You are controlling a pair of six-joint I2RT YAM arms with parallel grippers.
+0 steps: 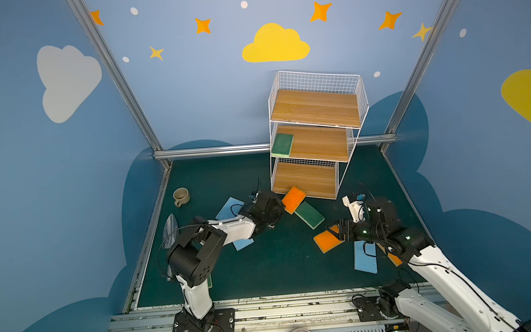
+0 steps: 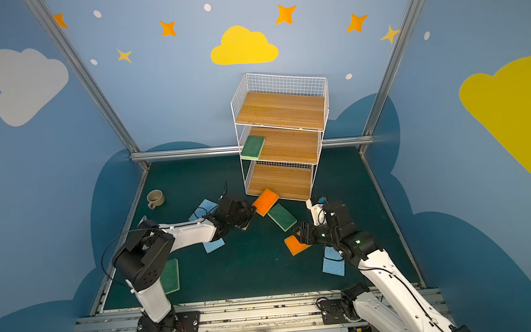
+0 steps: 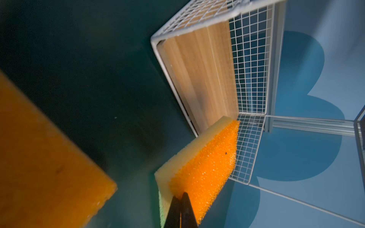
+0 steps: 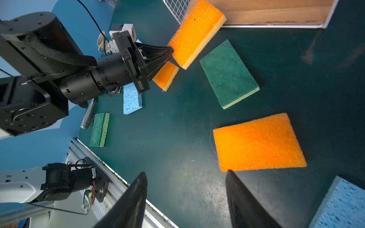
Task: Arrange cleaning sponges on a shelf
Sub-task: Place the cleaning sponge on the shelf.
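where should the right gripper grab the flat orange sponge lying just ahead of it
Take the orange sponge across its narrower width, near the middle, a jaw on each long side. It lies flat, orange face up, so only the thin side walls offer purchase: the right gripper, open, should probably come straight down from above.

Your left arm (image 1: 230, 229) is reaching from its near-left base toward the far middle, elbow raised and forearm lying low, almost level. Your left gripper (image 3: 180, 197) is pressing its jaws tight together. Your right arm (image 1: 427, 259) is leaning in from the near right, its wrist pointing left and downward. Your right gripper (image 4: 186, 172) is holding its jaws wide apart
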